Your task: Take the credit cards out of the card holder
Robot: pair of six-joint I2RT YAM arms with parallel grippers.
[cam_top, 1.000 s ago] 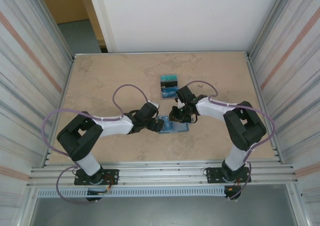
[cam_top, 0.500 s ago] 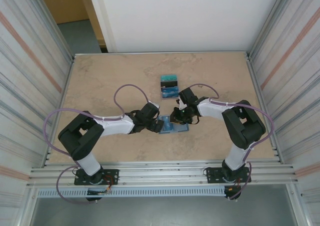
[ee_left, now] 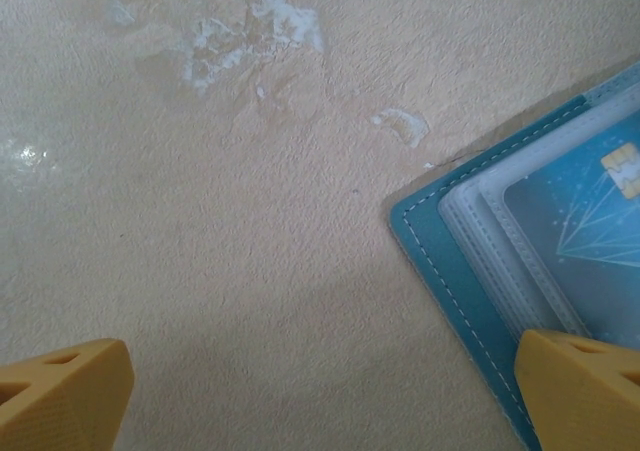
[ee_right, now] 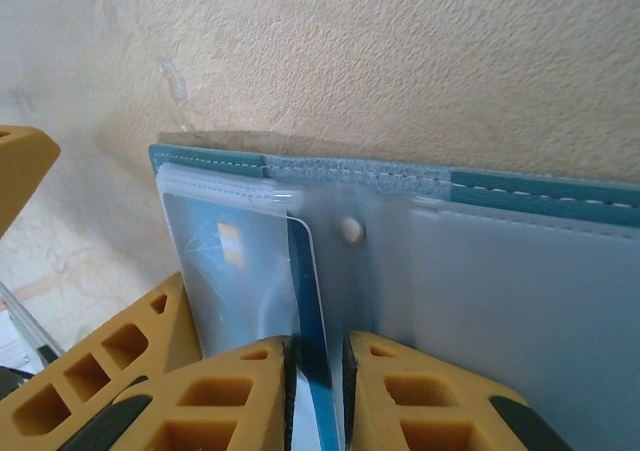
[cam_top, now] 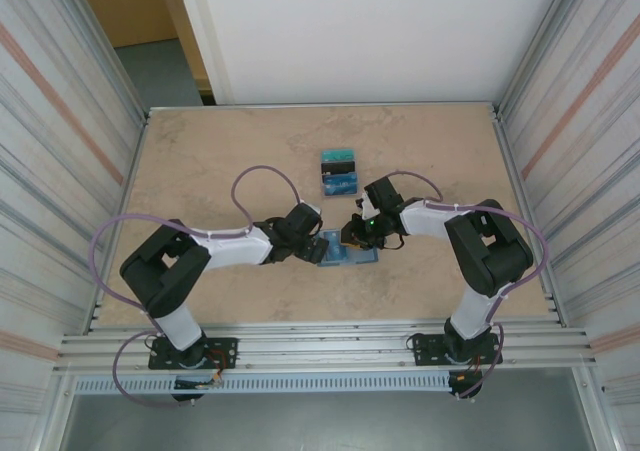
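From above, two grippers are being seen at one card holder (cam_top: 352, 255) lying flat on the mottled beige tabletop (cam_top: 200, 161). The left gripper (cam_top: 320, 250) is being held at its left end, the right gripper (cam_top: 358, 237) at its far edge. Beyond the right gripper, well apart from it, three cards (cam_top: 339, 174), teal, black and blue, are lying in a tray.

At the left wrist, the jaws are being held wide apart. The right-hand fingertip (ee_left: 580, 391) is being seen over the holder's stitched teal corner; contact cannot be told. Just ahead of it, one chip card (ee_left: 585, 196) is being shown under clear ribbed pockets.

At the right wrist, a gap hidden from above is being shown: the yellow fingers are being held part open over the edge of one thin card (ee_right: 305, 301), lying in its clear pocket, below a small round stud (ee_right: 350, 231).
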